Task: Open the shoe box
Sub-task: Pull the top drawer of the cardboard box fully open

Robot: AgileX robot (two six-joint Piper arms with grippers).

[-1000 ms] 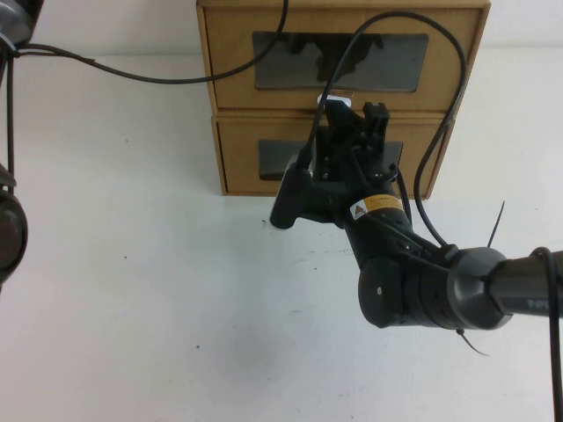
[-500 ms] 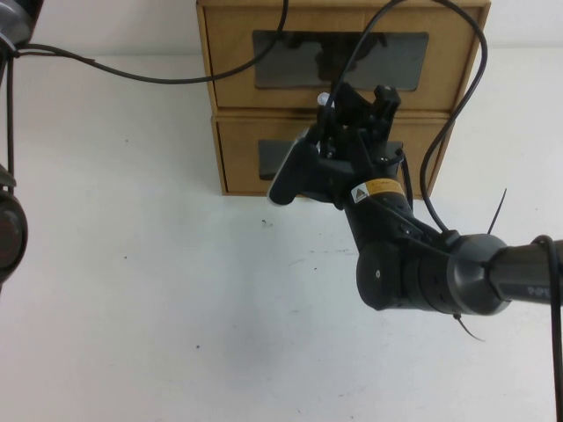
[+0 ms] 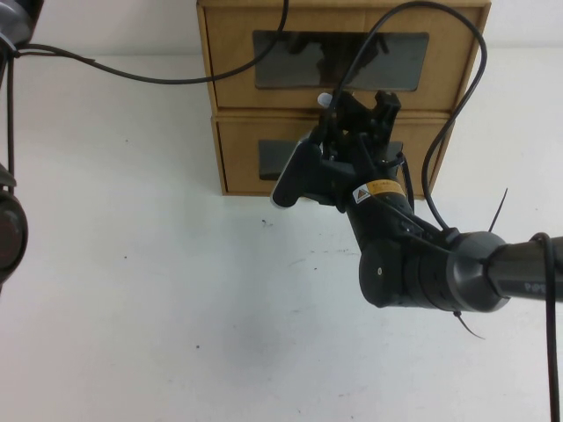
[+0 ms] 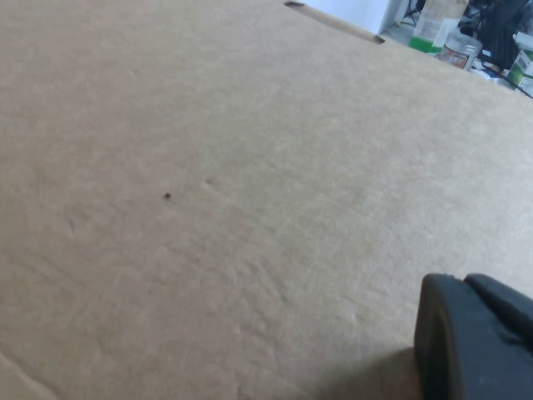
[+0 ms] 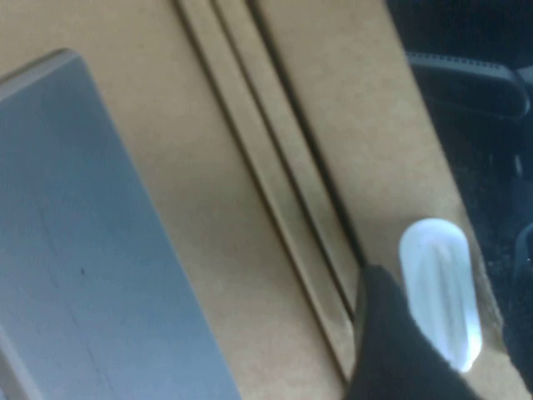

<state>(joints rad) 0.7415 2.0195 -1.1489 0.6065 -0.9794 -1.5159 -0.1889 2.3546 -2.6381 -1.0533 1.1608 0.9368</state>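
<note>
Two brown cardboard shoe boxes are stacked at the back of the table, the upper box (image 3: 230, 83) on the lower box (image 3: 237, 163), each with a dark window in its front. A small white pull tab (image 3: 325, 99) sticks out at the bottom edge of the upper box's front. My right gripper (image 3: 362, 98) is open and pressed up to that front at the seam between the boxes. In the right wrist view one dark finger (image 5: 385, 350) lies right beside the white tab (image 5: 440, 292). One finger (image 4: 475, 342) of my left gripper shows over plain cardboard (image 4: 208, 183).
The white table (image 3: 132, 290) spreads in front of and to the left of the boxes. Black cables (image 3: 132, 75) run across the table's back left and loop over the boxes. Part of the left arm (image 3: 9, 233) is at the left edge.
My right gripper has risen from the lower box's front to the seam below the upper box, close to the white tab. Its fingers stay apart.
</note>
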